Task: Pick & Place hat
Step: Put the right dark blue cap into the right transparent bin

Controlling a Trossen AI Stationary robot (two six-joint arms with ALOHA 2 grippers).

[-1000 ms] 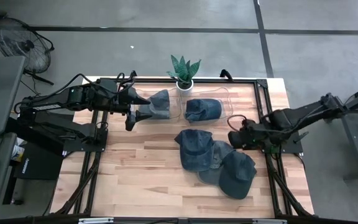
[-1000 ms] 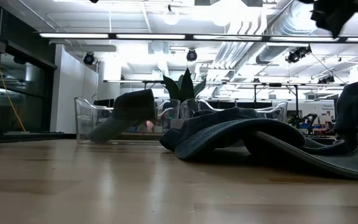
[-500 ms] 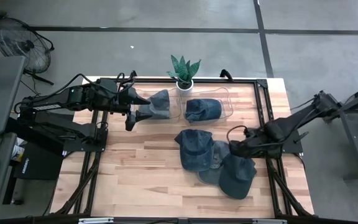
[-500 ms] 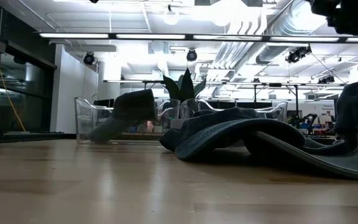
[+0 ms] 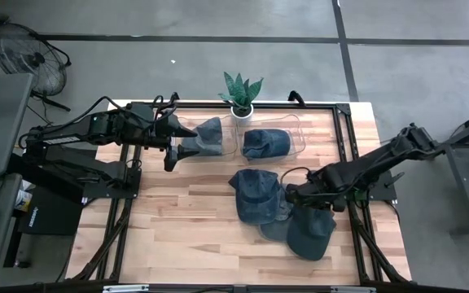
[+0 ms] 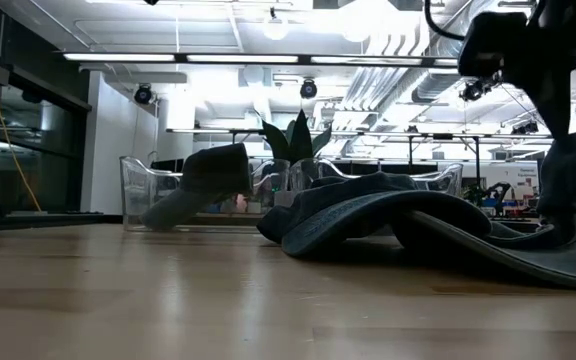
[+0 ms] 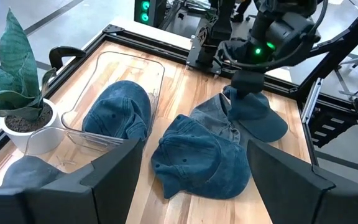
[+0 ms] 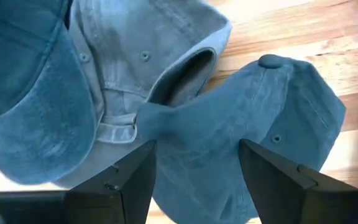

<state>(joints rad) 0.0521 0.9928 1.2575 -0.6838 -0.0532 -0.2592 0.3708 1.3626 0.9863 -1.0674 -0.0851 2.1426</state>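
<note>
Right end effector [image 5: 293,195]: you see it low over the pile of three caps in the middle of the surface [image 5: 186,236], fingers spread, nothing between them. In the right wrist view its two dark fingers [image 8: 126,183] straddle the fabric where the caps overlap.

Top cap [image 5: 256,194]: dark blue, lying at the left of the pile, partly over the grey one.

Grey cap [image 5: 287,198]: lighter, in the middle of the pile, mostly covered; its back strap opening shows in the right wrist view [image 8: 182,74].

Near cap [image 5: 310,229]: dark blue, at the right front of the pile, its crown button up.

Left end effector [image 5: 172,144]: you see it held near the left bin, fingers spread, empty.

Left bin [image 5: 187,130]: clear, at the back of the surface, with one cap [image 5: 208,135] draped on its rim.

Right bin [image 5: 293,134]: clear, beside the first, holding one blue cap [image 5: 265,143].

Plant [image 5: 241,92]: in a white pot at the back edge, between the bins.

Fan [image 5: 24,50]: on the floor, off the surface's left corner.
</note>
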